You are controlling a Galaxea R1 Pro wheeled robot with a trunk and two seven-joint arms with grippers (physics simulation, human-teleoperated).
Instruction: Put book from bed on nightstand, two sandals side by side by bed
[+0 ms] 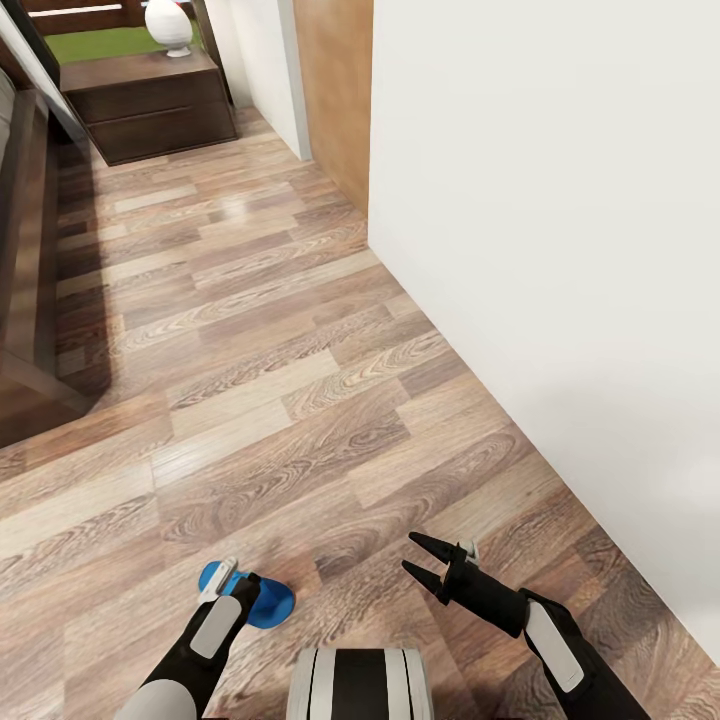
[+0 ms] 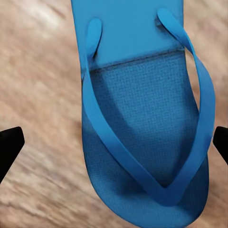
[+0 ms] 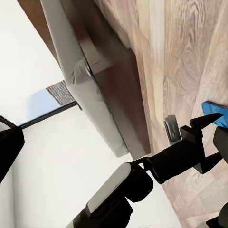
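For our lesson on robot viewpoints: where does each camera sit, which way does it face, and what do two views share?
Head view: from the head, down over the floor; both arms, right gripper open.
Left wrist view: near the left gripper, looking at a blue sandal; dark fingertips.
Right wrist view: faces the bed and left arm.
Shared: the sandal, in all three.

A sandal (image 1: pixel 268 600) is lying on the floor (image 1: pixel 280 400) directly beneath the left tool (image 1: pixel 243 588); the right tool (image 1: pixel 428 562) is hanging beside it, the wall (image 1: pixel 560 250) lying just beyond.
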